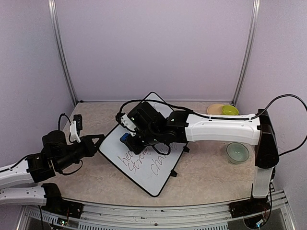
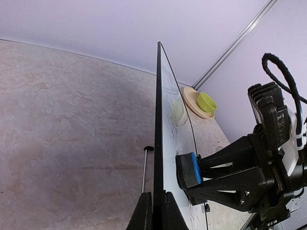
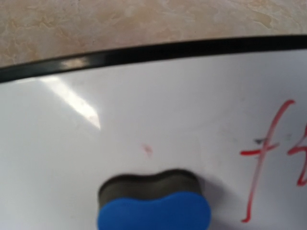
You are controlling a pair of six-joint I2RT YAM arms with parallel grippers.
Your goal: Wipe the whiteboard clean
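The whiteboard [image 1: 156,184] stands slanted across the middle of the table, white with a thin black frame and handwriting on its lower half. My left gripper [image 1: 99,139] is shut on the board's left edge; in the left wrist view its fingers [image 2: 144,211] pinch the black frame [image 2: 158,143]. My right gripper [image 1: 129,139] is shut on a blue eraser [image 1: 125,137] whose dark felt is pressed to the board's face [image 2: 169,134]. The right wrist view has the eraser [image 3: 154,207] on bare white board [image 3: 144,110], with red writing [image 3: 259,182] to its right; its own fingers are out of frame.
A thin wire stand [image 2: 144,168] sits behind the board. A tan plate [image 1: 215,109] with a yellow-green cup [image 1: 230,110] is at the back right. A pale green bowl [image 1: 237,152] stands near the right arm's base. Walls close in on both sides and the back.
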